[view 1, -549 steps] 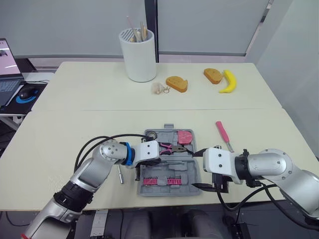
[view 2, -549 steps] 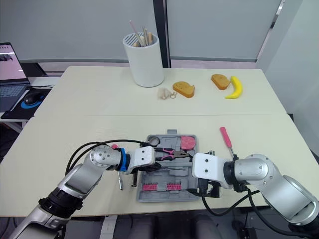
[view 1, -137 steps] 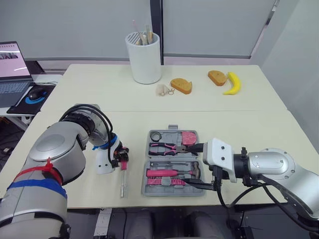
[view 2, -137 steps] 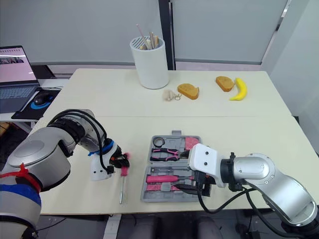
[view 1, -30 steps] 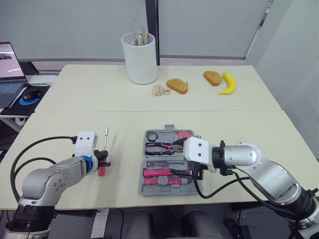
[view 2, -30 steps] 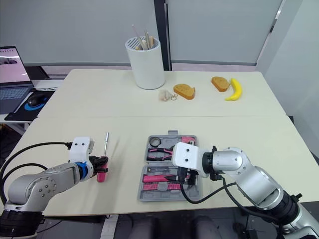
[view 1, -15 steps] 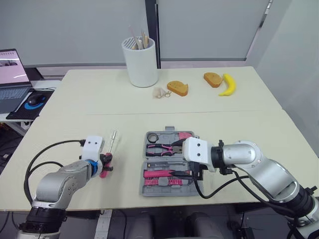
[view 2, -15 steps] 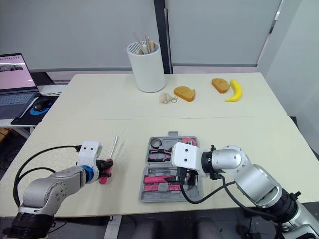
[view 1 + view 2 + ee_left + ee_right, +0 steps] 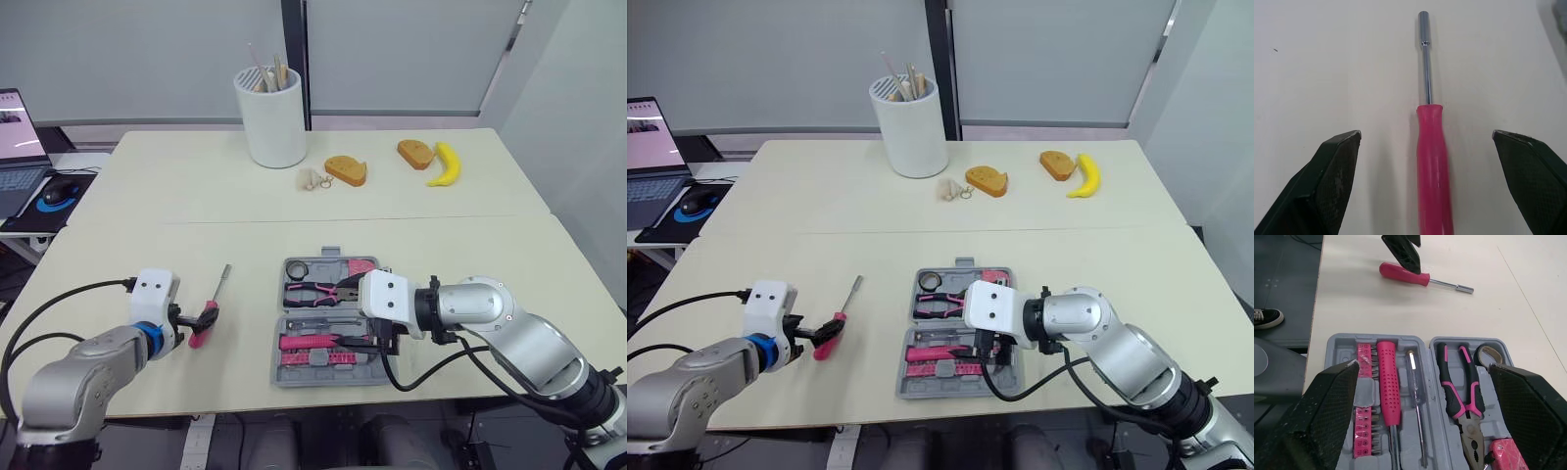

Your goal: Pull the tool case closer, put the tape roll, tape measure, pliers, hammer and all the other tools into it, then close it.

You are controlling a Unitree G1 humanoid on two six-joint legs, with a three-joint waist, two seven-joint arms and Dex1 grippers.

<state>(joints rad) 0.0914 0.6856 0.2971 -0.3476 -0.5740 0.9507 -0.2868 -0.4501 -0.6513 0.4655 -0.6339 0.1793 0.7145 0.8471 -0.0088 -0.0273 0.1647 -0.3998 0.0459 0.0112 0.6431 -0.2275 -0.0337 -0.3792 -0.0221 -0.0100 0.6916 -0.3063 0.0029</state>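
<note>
Two grippers, both with fingers spread and nothing held. Left gripper (image 9: 1425, 134) sat low over the cream counter (image 9: 441, 225), one finger either side of the pink-handled screwdriver (image 9: 1434, 161), not touching it. That screwdriver lay flat on the counter, left of the case, with its steel shaft pointing away.

Right gripper (image 9: 1423, 366) hovered at the right side of the open grey plastic tool case (image 9: 1396, 339). Case lay near the counter's front edge, between the arms.
- **Near half:** pink bit rack (image 9: 313, 359) and pink-handled hammer (image 9: 1387, 382).
- **Far half:** pink-and-black pliers (image 9: 1448, 387), tape roll (image 9: 297, 267) and pink tape measure (image 9: 361, 265).

Farther back stood a white cylindrical holder (image 9: 269, 117) with sticks, and a yellow banana (image 9: 446, 164) lay to its right.
</note>
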